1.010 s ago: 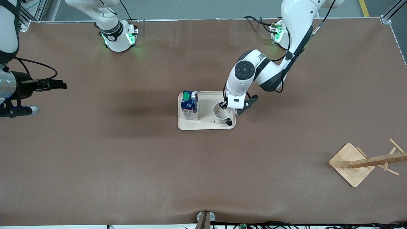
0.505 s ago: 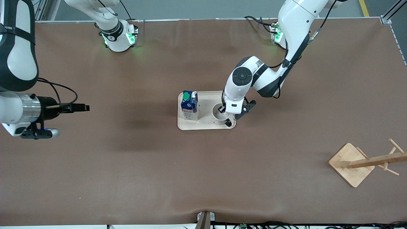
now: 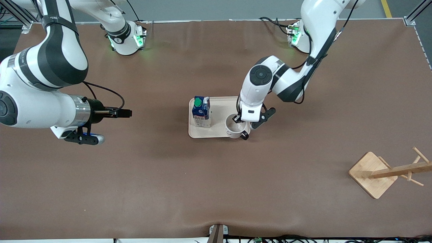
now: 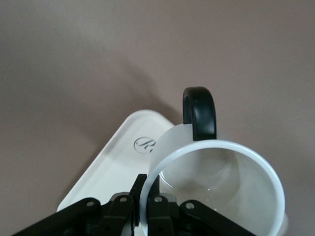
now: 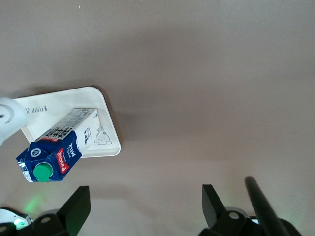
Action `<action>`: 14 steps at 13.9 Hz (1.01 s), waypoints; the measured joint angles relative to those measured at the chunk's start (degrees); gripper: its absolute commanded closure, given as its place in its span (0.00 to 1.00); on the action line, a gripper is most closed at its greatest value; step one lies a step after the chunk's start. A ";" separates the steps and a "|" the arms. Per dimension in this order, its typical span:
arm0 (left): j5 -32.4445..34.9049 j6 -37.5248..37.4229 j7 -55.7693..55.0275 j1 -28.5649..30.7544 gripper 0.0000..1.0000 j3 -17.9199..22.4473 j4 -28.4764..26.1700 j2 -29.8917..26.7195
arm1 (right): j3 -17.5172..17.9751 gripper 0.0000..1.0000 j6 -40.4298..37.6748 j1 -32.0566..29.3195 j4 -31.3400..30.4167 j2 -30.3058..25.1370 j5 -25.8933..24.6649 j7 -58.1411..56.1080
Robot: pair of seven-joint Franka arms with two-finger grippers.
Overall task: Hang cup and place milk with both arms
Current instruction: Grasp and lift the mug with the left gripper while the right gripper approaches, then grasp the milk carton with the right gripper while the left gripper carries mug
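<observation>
My left gripper (image 3: 237, 118) is shut on the rim of the white cup (image 3: 234, 129), one finger inside and one outside. In the left wrist view the rim (image 4: 211, 147) sits pinched between the fingers (image 4: 139, 189), with the black handle (image 4: 199, 112) on the side away from them. The cup looks raised a little over the cream tray's (image 3: 219, 134) corner nearest the front camera. The dark blue milk (image 3: 201, 111) with its green cap stands upright on the tray. My right gripper (image 3: 129, 113) hangs open over bare table toward the right arm's end. In the right wrist view the milk (image 5: 61, 145) lies ahead of that gripper (image 5: 146, 196).
A wooden cup rack (image 3: 374, 173) with pegs stands toward the left arm's end, nearer to the front camera than the tray. Brown table surface (image 3: 216, 185) lies between tray and rack.
My left gripper closed on the cup's rim and the cup shifted toward the tray's front corner. My right arm swung in from the table's end toward the tray.
</observation>
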 measured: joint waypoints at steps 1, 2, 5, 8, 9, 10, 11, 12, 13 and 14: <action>0.09 -1.42 1.04 0.67 1.00 0.03 0.04 -2.06 | -0.12 0.00 0.00 -0.07 0.16 -0.01 0.06 0.00; 0.15 -3.43 3.49 1.83 1.00 0.10 0.07 -4.21 | -0.03 0.00 -0.02 0.18 0.23 -0.03 0.13 -0.01; 0.17 -9.61 13.67 6.81 1.00 0.23 0.20 -8.99 | 0.03 0.00 1.57 3.66 0.22 0.00 0.13 4.79; 0.18 -17.16 24.70 11.52 1.00 0.31 2.14 -11.03 | 0.14 0.00 7.92 7.14 0.13 0.98 0.16 10.20; 0.18 -20.08 28.93 12.94 1.00 0.36 3.61 -11.34 | 0.17 0.00 8.75 8.42 0.11 1.64 0.17 10.73; 0.18 -23.00 33.19 14.35 1.00 0.41 5.38 -11.52 | 0.21 0.00 9.29 9.87 0.11 2.23 0.19 10.92; 0.18 -26.03 37.98 15.95 1.00 0.47 7.37 -11.61 | 0.25 0.00 10.58 11.64 0.09 2.76 0.21 11.57; 0.18 -28.26 42.37 17.50 1.00 0.51 8.99 -11.65 | 0.27 0.00 12.48 13.45 0.09 3.12 0.21 12.96; 0.19 -29.52 46.40 19.08 1.00 0.55 10.17 -11.69 | 0.31 0.00 13.82 15.30 0.08 3.38 0.22 15.13; 0.20 -30.05 50.18 20.73 1.00 0.58 10.95 -11.70 | 0.34 0.00 14.33 17.20 0.05 3.73 0.22 17.40</action>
